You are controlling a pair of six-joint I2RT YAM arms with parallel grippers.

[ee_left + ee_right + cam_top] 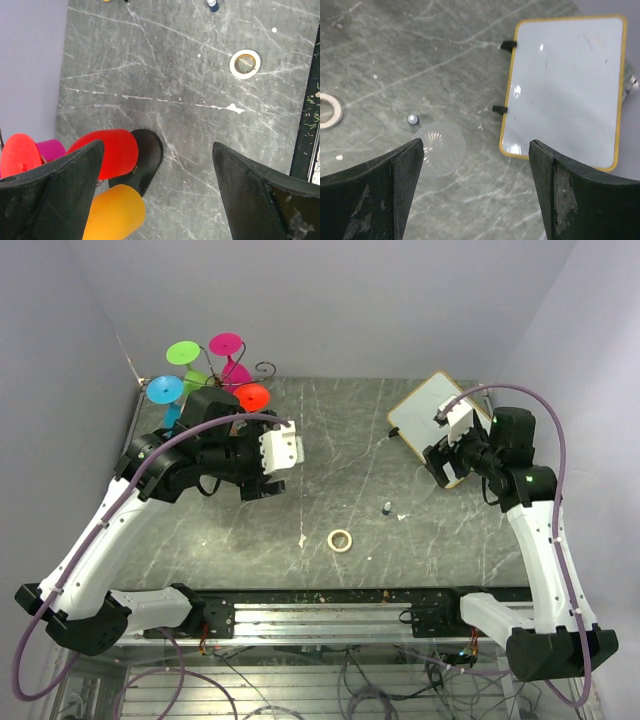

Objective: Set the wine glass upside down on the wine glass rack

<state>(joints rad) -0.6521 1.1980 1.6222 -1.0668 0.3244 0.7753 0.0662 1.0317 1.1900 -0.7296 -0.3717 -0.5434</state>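
The wine glass rack (265,370), thin dark wire with curled arms, stands in the far left corner of the desk on its flat black oval base (148,152). Coloured wine glasses hang on it upside down, feet uppermost: a green glass (184,352), a magenta glass (226,342), a blue glass (164,389) and the red wine glass (252,396), which is nearest the desk's middle. An orange glass (117,215) hangs just beside the red one.

A dark grey desk (350,440), veined white like marble, lies under the left end effector (155,150) and the right end effector (476,145). Plain pale lilac walls (330,300) rise beyond them and at either outer side, evenly lit.
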